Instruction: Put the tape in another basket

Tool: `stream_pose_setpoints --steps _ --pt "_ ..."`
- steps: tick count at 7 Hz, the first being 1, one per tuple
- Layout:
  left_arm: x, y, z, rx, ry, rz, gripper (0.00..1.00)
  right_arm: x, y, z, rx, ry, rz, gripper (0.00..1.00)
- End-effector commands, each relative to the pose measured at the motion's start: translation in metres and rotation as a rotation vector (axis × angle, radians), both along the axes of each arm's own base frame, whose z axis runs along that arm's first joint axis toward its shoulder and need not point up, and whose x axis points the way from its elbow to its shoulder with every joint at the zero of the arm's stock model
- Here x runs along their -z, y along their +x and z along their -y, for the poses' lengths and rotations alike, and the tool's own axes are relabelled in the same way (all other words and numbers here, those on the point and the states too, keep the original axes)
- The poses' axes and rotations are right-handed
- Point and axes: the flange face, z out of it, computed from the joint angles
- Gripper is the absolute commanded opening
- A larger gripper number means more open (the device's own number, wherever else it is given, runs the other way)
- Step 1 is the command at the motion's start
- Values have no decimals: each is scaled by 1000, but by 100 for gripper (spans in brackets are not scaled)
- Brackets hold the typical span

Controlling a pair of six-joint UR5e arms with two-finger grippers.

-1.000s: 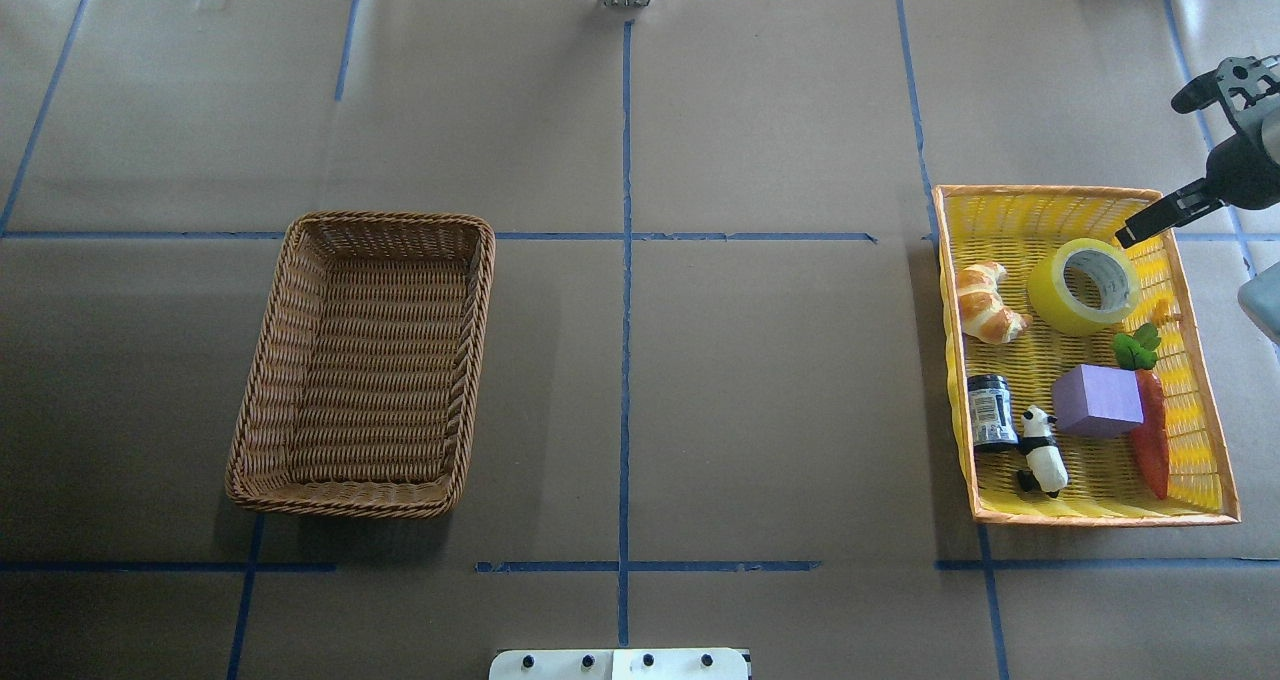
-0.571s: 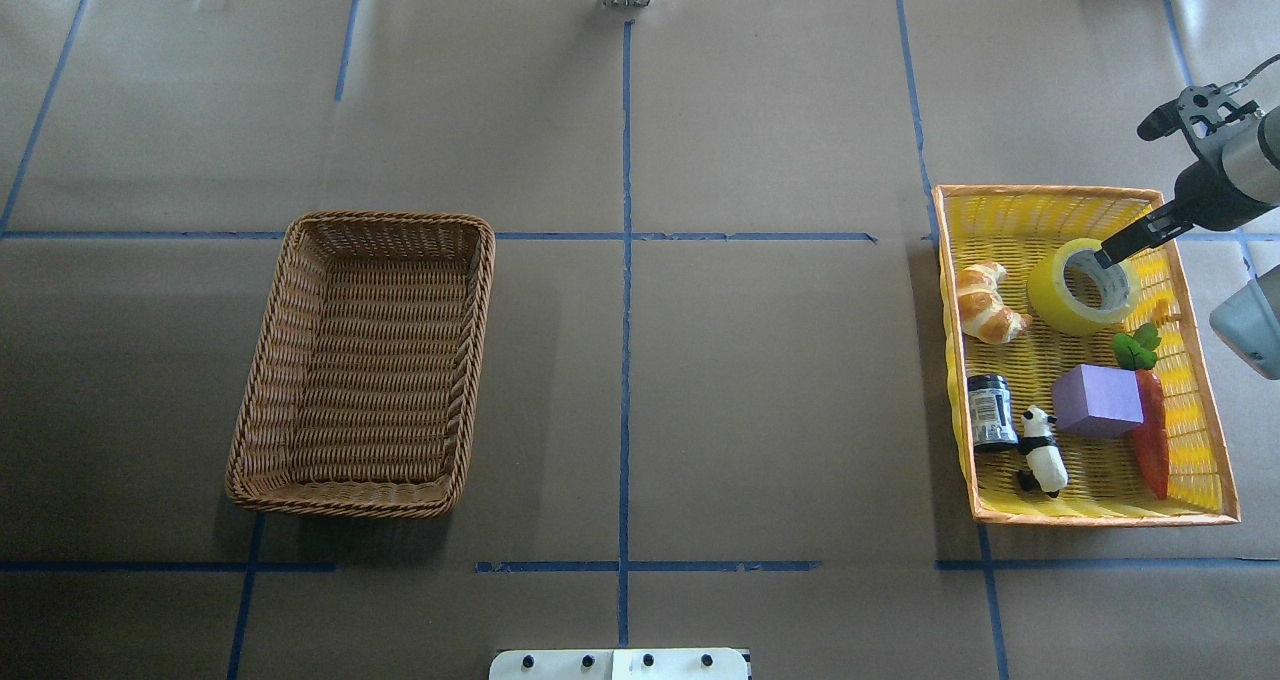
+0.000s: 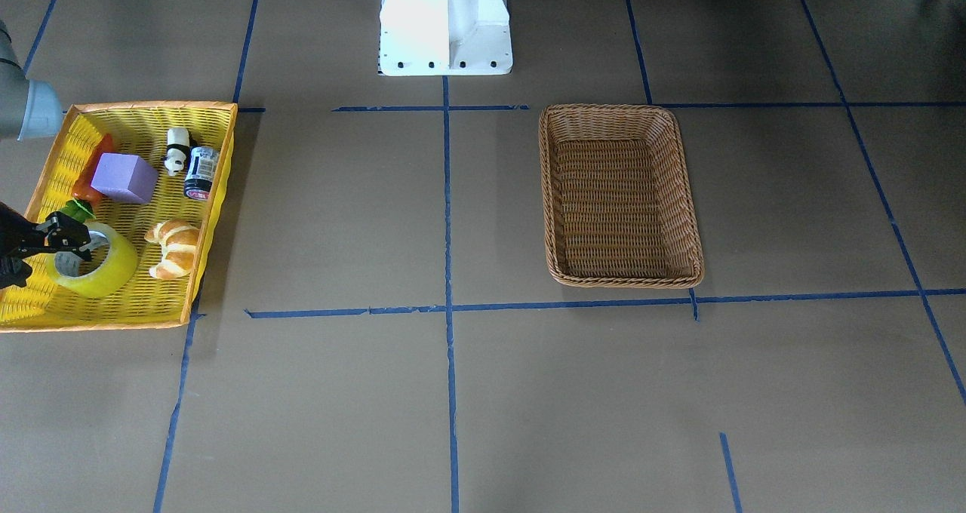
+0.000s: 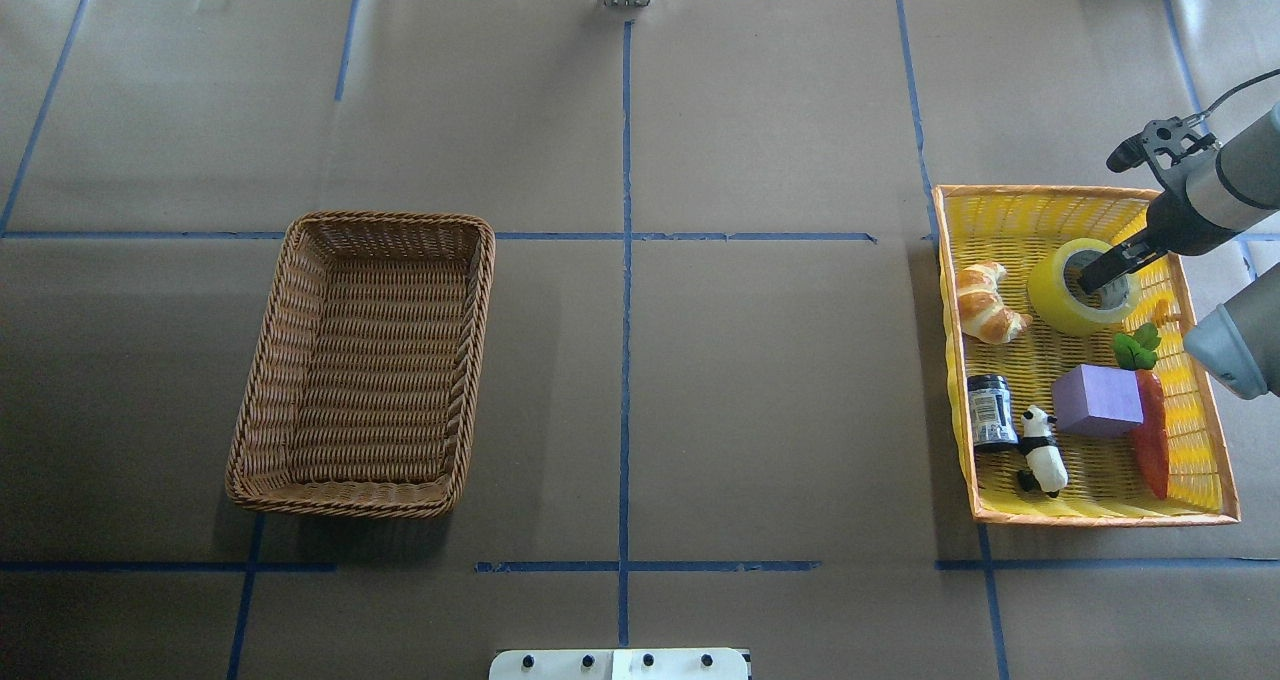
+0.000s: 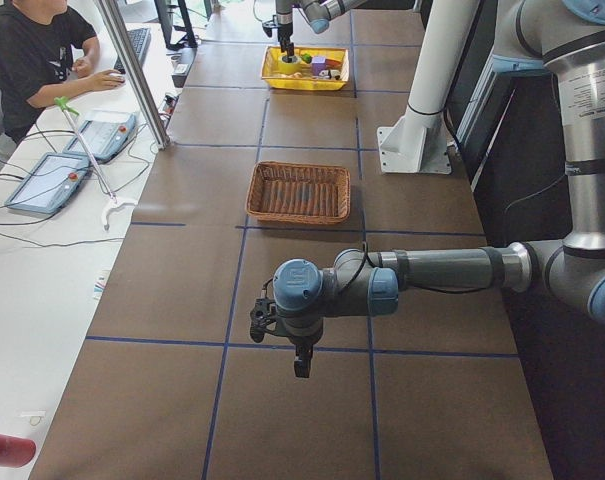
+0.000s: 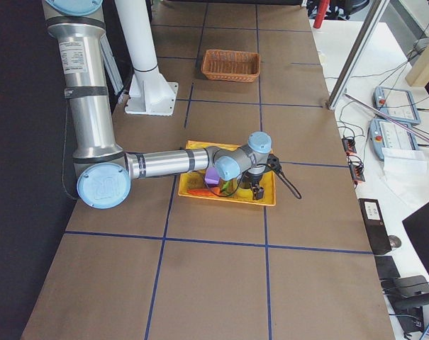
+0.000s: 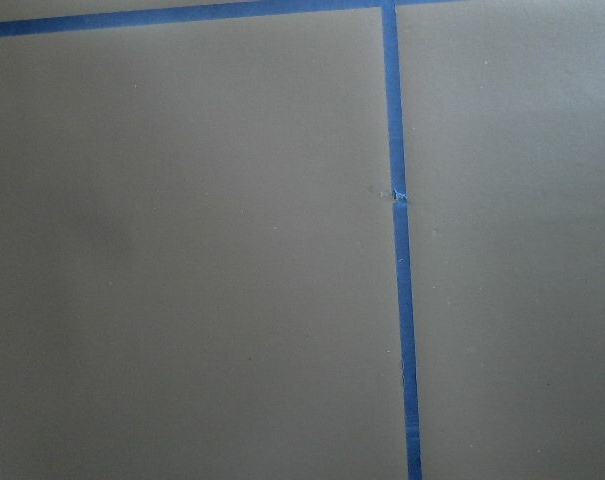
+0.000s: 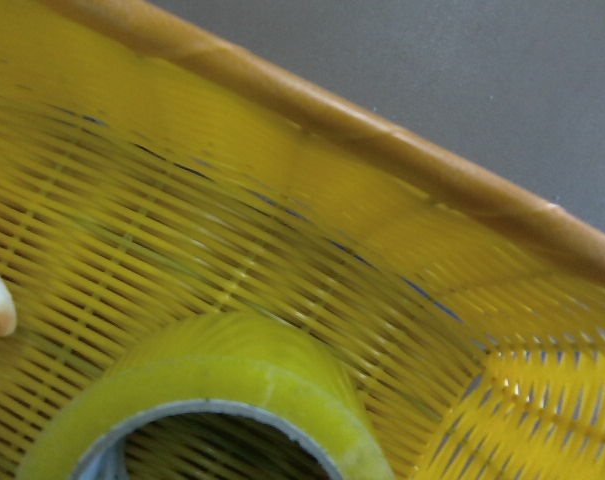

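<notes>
from across the table, the tape point(image 3: 113, 268) lies flat in the yellow basket point(image 3: 151, 107), at the end far from the robot, just beside a croissant point(image 3: 173, 249). the right gripper point(image 3: 66, 240) is right on top of the tape. its jaws look apart, with one side over the hole, but part of it is cut off by the edge. a purple block point(image 3: 124, 177) sits in the same basket, nearer the robot. the brown basket point(image 3: 683, 196) is well apart, on the other side of the table, with nothing in it. from above, the right gripper point(image 4: 1092, 278) pokes one dark finger down into the hole of the tape point(image 4: 1050, 295). i cannot see the other finger here. the tape is near the far end of the yellow basket point(image 4: 1040, 191), and the brown basket point(image 4: 480, 290) is far off to the left. from the left end of the table, the left gripper point(image 5: 300, 362) hangs above the brown paper, near me, and i cannot tell if its jaws are apart or together. the brown basket point(image 5: 300, 219) is further along. from the right end, the right gripper point(image 6: 257, 191) is down in the yellow basket point(image 6: 269, 198), and the arm hides most of the tape. the left wrist camera sees only the table and a blue line point(image 7: 400, 300). the right wrist camera is very close to the tape point(image 8: 232, 370), by the orange rim of the yellow basket point(image 8: 382, 140).
</notes>
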Motion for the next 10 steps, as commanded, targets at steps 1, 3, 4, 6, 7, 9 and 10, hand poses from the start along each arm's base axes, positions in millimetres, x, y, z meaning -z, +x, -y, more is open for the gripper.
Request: stream_pose_setpoints --steps 1,3,4,6,7,9,10 --pt "0 0 0 0 1 0 100 -1 -9 -2 22 11 -3 55" --pt "0 0 0 0 1 0 100 -3 -6 -3 20 3 -1 14" --pt "0 0 0 0 1 0 100 -3 -4 -3 12 -3 -1 4" --pt "1 0 0 0 3 0 100 -3 17 5 -32 -6 -2 0" --pt "2 0 0 0 4 0 100 1 38 14 -73 -12 2 0" --pt "22 0 5 0 47 0 100 22 66 31 -139 -22 52 0" --pt "30 4 12 -7 70 0 100 39 61 41 -197 -55 80 0"
